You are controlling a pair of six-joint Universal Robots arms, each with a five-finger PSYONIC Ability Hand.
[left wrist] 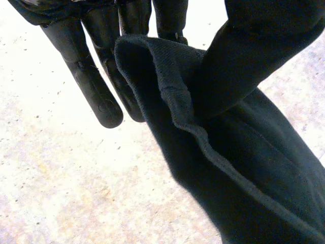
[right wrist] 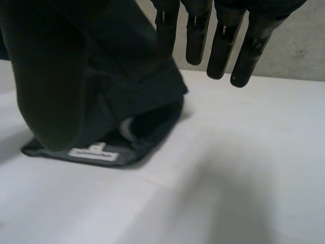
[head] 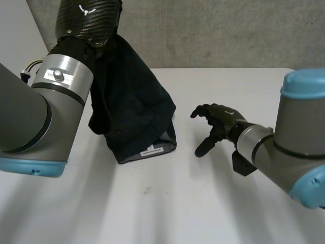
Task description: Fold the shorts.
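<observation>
My left hand (left wrist: 96, 86): pinching shorts (head: 132, 112) aloft; my right hand (head: 218, 119): open, empty; risk: single pinch slips, shorts land bunched.

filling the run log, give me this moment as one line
left hand: pinches shorts edge, raised | shorts: hanging, labelled end on table | right hand: open, beside shorts, not touching

Items counted:
- Table (head: 152, 213): one, white.
- Shorts (head: 132, 101): one pair, dark.
- Label (head: 152, 149): one, white, on the lower edge of the shorts. It also appears in the right wrist view and is counted once.
- Arms: two, a left arm (head: 30, 117) and a right arm (head: 289, 147).
- Hands: two, both black, a left hand (left wrist: 96, 86) and a right hand (head: 216, 122).
- Wall (head: 213, 30): one, grey, behind the table.
</observation>
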